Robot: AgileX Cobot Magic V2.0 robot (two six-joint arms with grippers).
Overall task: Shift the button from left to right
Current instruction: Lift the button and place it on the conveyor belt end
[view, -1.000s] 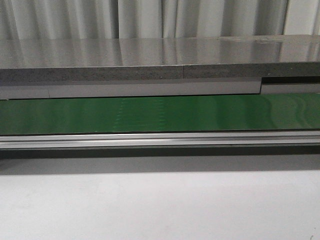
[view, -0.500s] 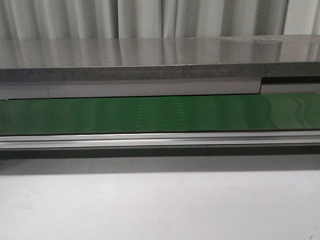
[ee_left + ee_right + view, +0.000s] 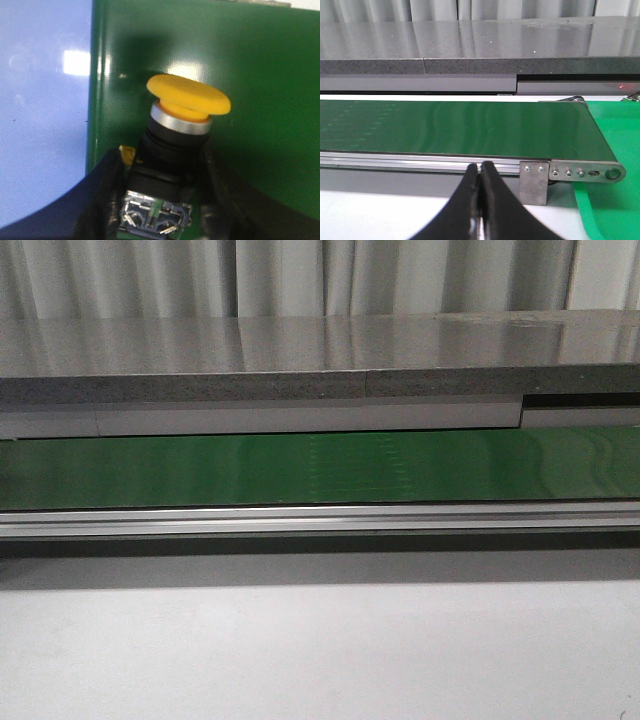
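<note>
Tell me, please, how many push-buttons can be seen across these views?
1. The button sits between the left gripper fingers, over the green belt, in the left wrist view only. The other views show none; more could lie outside them.

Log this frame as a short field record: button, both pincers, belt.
button: yellow cap, silver ring, black body, over the green belt
left pincer: shut on the button's black body, fingers on either side
right pincer: shut, empty, fingers pressed together, in front of the belt's near rail
belt, front view: nothing on it in view
front view arms: neither arm shows
belt end: roller bracket beside a green mat
</note>
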